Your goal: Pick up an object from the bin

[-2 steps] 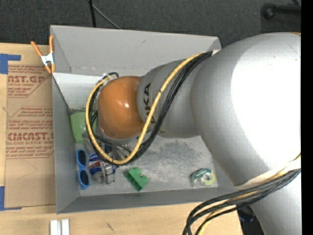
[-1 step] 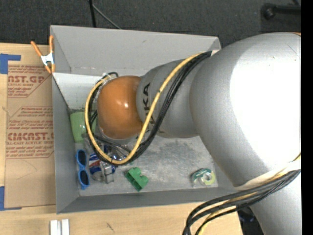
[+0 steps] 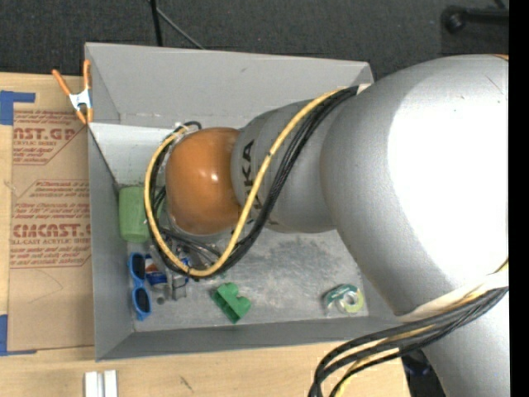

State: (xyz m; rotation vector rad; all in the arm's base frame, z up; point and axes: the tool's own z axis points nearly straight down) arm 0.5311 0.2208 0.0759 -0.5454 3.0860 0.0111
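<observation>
My gripper (image 3: 174, 283) pokes out from under the arm's wrist at the bin's lower left, low over the floor. Just left of it, close or touching, lies a pair of blue toy sunglasses (image 3: 138, 284). A pale green block (image 3: 132, 213) leans by the left wall above the sunglasses. A dark green angular piece (image 3: 231, 301) lies on the floor to the gripper's right, apart from it.
A silvery ring-like thing with yellow-green parts (image 3: 343, 299) rests near the bin's lower right corner. The arm and its orange cover hide the middle and upper right of the bin. The left wall and front wall stand close to the gripper.
</observation>
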